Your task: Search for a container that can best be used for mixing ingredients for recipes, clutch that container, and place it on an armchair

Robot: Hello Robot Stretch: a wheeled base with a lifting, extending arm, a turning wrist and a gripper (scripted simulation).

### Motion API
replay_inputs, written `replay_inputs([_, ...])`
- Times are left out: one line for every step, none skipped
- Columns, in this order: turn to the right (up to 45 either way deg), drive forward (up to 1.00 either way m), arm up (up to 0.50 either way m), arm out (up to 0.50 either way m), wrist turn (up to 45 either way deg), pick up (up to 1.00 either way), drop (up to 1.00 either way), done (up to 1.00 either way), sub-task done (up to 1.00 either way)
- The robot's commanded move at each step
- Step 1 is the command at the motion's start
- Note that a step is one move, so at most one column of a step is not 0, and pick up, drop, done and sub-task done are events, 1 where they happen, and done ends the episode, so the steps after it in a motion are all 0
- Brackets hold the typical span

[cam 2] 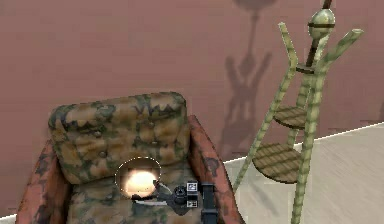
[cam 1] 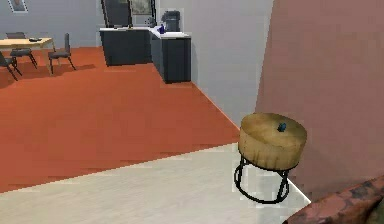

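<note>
Underfoot, an orange-red floor (cam 1: pixel 100 110) runs back to a dark blue kitchen counter with a white top (cam 1: pixel 165 45). Closer to the robot it meets a pale cream floor (cam 1: pixel 150 190). A plain pinkish-brown wall (cam 2: pixel 120 40) rises behind the seat, and a grey wall (cam 1: pixel 230 50) borders the kitchen.

A shiny rounded metal bowl (cam 2: pixel 138 180), lit by a bright glare, is over the seat cushion of a tufted armchair in mottled brown and green fabric (cam 2: pixel 120 130) with reddish arms. The bowl sits at the far end of the gripper (cam 2: pixel 158 196), which reaches in from the dark square arm (cam 2: pixel 212 208) at the bottom edge. Because the cushion lies right behind the bowl, it cannot be told whether the bowl rests on the seat or hangs clear. It also cannot be told whether the gripper holds anything or how its jaws stand.

Just beside the armchair, on the arm side view's right, stands a tall greenish wooden stand with round shelves (cam 2: pixel 280 160). In the forward view, a round wooden side table on black metal legs (cam 1: pixel 272 142) carries a small dark object (cam 1: pixel 283 127) and stands near the armchair's corner. Well apart, at the far left, are a light wooden dining table (cam 1: pixel 25 43) and dark chairs (cam 1: pixel 62 52).
</note>
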Motion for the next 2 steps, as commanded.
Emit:
replay_inputs([0.0,0.0,0.0,0.0,0.0,0.0,1.0,0.0,0.0])
replay_inputs([0.0,0.0,0.1,0.0,0.0,0.0,0.0,0.0,0.0])
